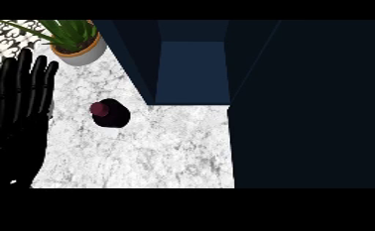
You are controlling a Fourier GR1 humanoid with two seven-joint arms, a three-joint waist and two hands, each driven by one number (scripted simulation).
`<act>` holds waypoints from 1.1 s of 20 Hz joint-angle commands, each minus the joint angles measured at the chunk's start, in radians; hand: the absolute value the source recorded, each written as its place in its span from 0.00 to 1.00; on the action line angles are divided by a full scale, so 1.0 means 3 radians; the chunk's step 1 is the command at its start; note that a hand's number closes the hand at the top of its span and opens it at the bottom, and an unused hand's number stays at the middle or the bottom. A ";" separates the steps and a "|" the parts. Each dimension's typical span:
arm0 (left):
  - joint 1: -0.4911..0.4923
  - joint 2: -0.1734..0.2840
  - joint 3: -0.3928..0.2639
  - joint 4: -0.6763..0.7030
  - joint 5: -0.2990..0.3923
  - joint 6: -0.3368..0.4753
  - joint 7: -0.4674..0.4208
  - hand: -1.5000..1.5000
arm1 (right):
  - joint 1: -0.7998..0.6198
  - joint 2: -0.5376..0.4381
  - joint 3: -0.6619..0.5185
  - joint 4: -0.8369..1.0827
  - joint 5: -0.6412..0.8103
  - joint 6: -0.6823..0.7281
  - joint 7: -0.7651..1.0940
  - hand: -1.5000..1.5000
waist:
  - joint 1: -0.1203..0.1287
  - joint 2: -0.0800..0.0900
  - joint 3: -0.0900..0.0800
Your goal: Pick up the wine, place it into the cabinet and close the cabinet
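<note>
Wine (108, 112): one dark bottle, seen from straight above, round body with a maroon cap, standing upright on the counter (168, 150) just beside the front left corner of the cabinet (192, 71); untouched.

Head view, further items:
- Counter: white-grey marbled stone, mottled, flat.
- Cabinet: dark navy box, door (304, 106) swung open at the view's right, interior a lighter blue recess, nothing visible inside.
- Potted plant (75, 40): green spiky leaves in a round grey pot with a tan rim, far left corner, well apart from the bottle.
- Left hand (26, 88): black, fingers straight and pointing up, resting at the view's left edge, holding nothing.
- Right hand: does not show.

Step in hand, by judgement: the pick-up has not begun. Next move calls for a hand to come in beside the bottle and curl round its smooth cylindrical body, keeping it upright, then carry it the short way into the open recess before swinging the door shut.
</note>
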 commanded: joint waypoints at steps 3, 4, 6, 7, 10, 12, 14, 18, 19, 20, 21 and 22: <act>0.0094 -0.0289 -0.0088 0.0118 -0.0518 0.0404 -0.0489 0.00 | 0.0022 -0.0111 0.0020 -0.0162 -0.0190 0.0226 0.0116 0.00 | 0.0012 -0.0074 0.0067; 0.0126 -0.0329 -0.0164 0.0084 -0.0731 0.0608 -0.0508 0.00 | 0.0206 -0.0086 0.0074 -0.0255 -0.0235 0.0298 -0.0007 0.00 | -0.0003 -0.0078 0.0069; 0.0140 -0.0333 -0.0177 0.0086 -0.0919 0.0966 -0.0636 0.00 | 0.0355 -0.0167 0.0063 -0.0414 -0.0399 0.0478 -0.0053 0.00 | -0.0026 -0.0085 0.0070; 0.0198 -0.0335 -0.0200 0.0206 -0.0009 0.0986 -0.0241 0.00 | 0.0390 -0.0065 0.0459 -0.0207 -0.0799 0.0747 0.0271 0.00 | -0.0008 -0.0067 0.0059; 0.0229 -0.0337 -0.0595 0.0027 -0.0063 0.1418 -0.0071 0.00 | 0.0587 -0.0179 0.0505 -0.0576 -0.1074 0.0865 0.0555 0.00 | -0.0043 -0.0093 0.0068; 0.0289 -0.0338 -0.0877 -0.0068 -0.0226 0.1713 -0.0084 0.00 | 0.0594 -0.0338 0.0282 -0.0883 -0.1396 0.0875 0.0839 0.00 | -0.0029 -0.0090 0.0069; 0.0325 -0.0339 -0.1259 -0.0105 -0.0351 0.2013 -0.0103 0.00 | 0.0975 -0.0255 0.0501 -0.0951 -0.1182 0.0925 0.0665 0.00 | -0.0025 -0.0086 0.0070; 0.0509 -0.0340 -0.1393 -0.0638 -0.0676 0.1978 0.0389 0.00 | 0.1133 -0.0394 0.0230 -0.1455 -0.1640 0.0904 0.0999 0.00 | -0.0004 -0.0087 0.0071; 0.0620 -0.0340 -0.1677 -0.0665 -0.0869 0.2174 0.0280 0.00 | 0.1144 -0.0296 0.0428 -0.1569 -0.1433 0.0753 0.1110 0.00 | 0.0000 -0.0092 0.0070; 0.0483 -0.0340 -0.1637 -0.0665 -0.0911 0.2164 0.0448 0.00 | 0.1004 -0.0293 0.0340 -0.1545 -0.1491 0.0720 0.1112 0.00 | 0.0003 -0.0084 0.0070; 0.0607 -0.0340 -0.1629 -0.0781 -0.0930 0.2154 0.0482 0.00 | 0.1201 -0.0343 0.0397 -0.1683 -0.1473 0.0788 0.1153 0.00 | -0.0004 -0.0090 0.0069; 0.0393 -0.0340 -0.1703 -0.0606 -0.0974 0.2294 0.0490 0.00 | 0.1058 -0.0348 0.0311 -0.1634 -0.1610 0.0761 0.1180 0.00 | -0.0010 -0.0083 0.0070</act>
